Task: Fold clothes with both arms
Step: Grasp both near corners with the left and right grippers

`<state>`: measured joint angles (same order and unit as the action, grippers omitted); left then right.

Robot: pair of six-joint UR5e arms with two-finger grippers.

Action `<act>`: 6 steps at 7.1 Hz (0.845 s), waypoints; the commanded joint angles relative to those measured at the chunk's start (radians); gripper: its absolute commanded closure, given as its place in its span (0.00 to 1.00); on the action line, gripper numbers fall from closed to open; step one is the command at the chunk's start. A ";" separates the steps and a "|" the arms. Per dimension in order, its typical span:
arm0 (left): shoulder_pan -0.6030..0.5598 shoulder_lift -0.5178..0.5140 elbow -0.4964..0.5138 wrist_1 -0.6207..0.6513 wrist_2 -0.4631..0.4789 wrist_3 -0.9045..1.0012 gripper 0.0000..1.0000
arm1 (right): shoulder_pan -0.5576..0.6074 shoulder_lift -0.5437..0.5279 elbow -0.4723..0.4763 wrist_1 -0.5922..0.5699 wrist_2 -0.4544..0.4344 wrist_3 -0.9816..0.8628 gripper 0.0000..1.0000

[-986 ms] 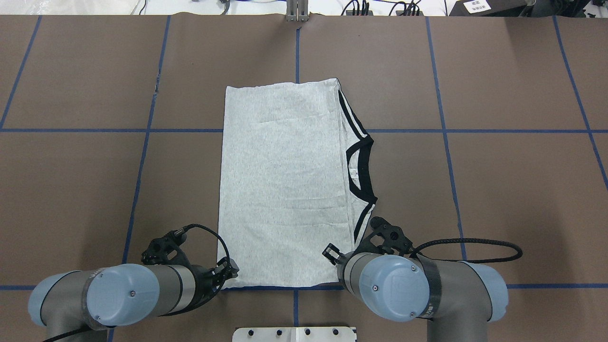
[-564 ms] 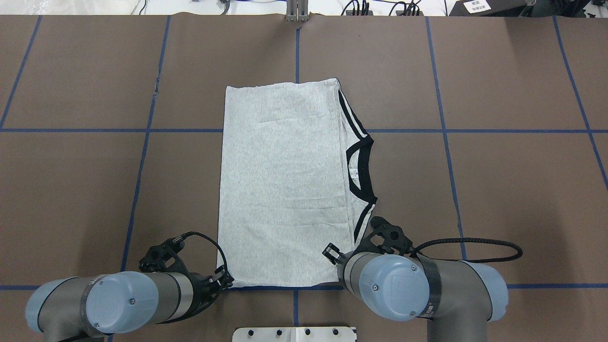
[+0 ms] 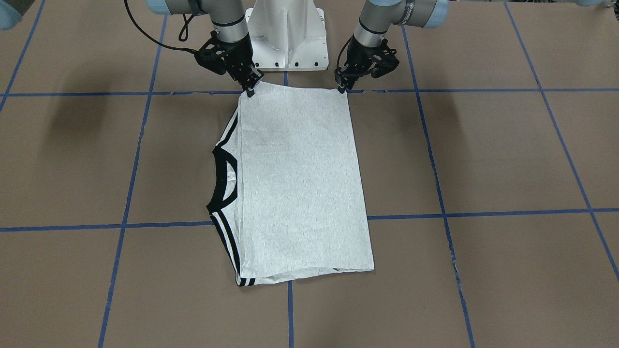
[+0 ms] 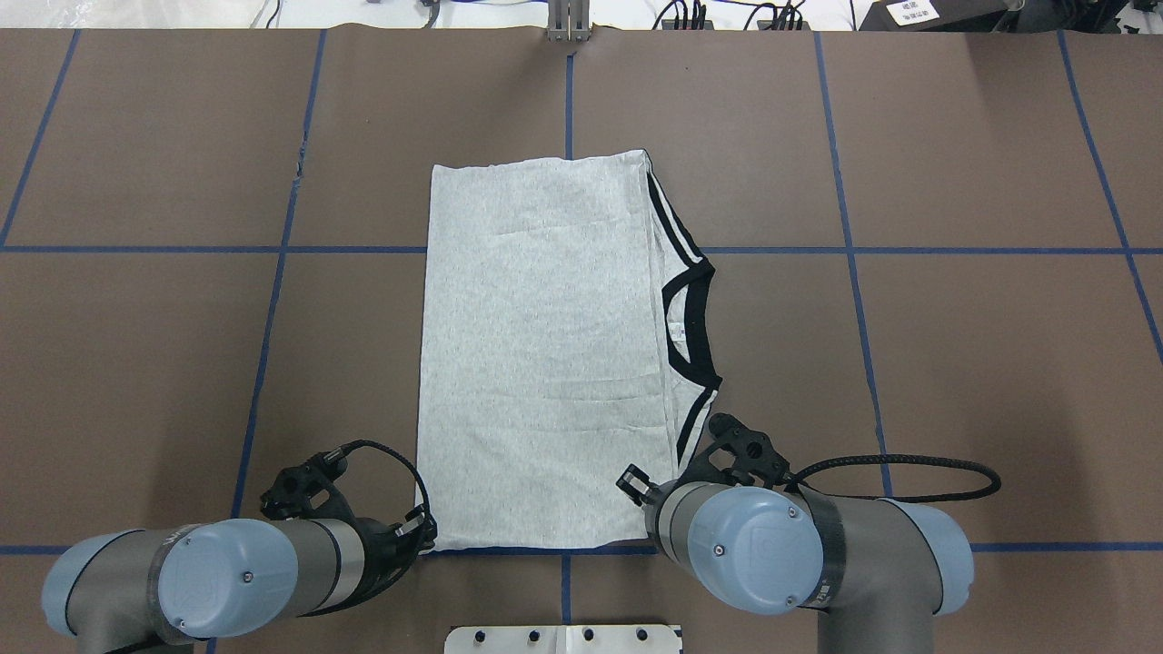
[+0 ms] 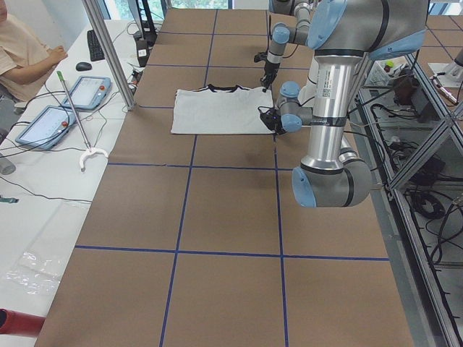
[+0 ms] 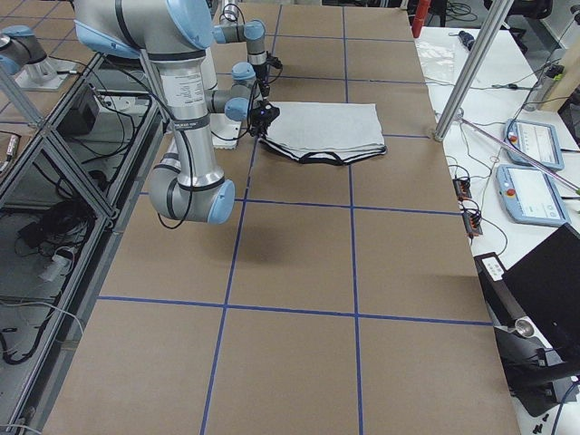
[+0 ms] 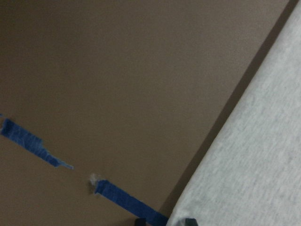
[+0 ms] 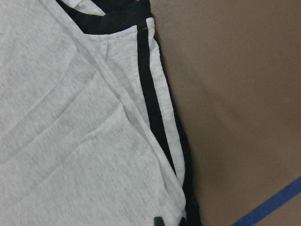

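The light grey T-shirt (image 4: 536,363) lies folded into a long rectangle on the brown table, print hidden, black collar (image 4: 686,318) and shoulder stripes on the robot's right. My left gripper (image 4: 425,538) is low at the shirt's near left corner. In the left wrist view its fingertips (image 7: 189,220) stand apart on either side of that corner, so it is open. My right gripper (image 3: 250,91) is at the near right corner and looks pinched shut on the shirt (image 3: 300,183). In the overhead view its own wrist hides it.
The white pedestal base (image 3: 287,34) stands just behind both grippers. Blue tape lines (image 4: 849,250) grid the table. A metal post (image 5: 108,50), tablets (image 5: 87,90) and a seated person (image 5: 22,50) are beyond the table's far edge.
My left arm has drawn back slightly toward the robot, and its gripper is still at the shirt's near left corner. The right arm and the shirt have not moved.
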<state>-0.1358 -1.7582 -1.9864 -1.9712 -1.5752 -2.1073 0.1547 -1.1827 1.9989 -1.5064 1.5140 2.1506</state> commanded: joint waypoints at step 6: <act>0.005 0.002 0.001 0.000 0.027 0.001 0.60 | 0.000 0.000 0.003 0.000 0.000 0.000 1.00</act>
<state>-0.1307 -1.7570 -1.9865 -1.9712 -1.5481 -2.1062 0.1550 -1.1827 2.0019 -1.5064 1.5141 2.1506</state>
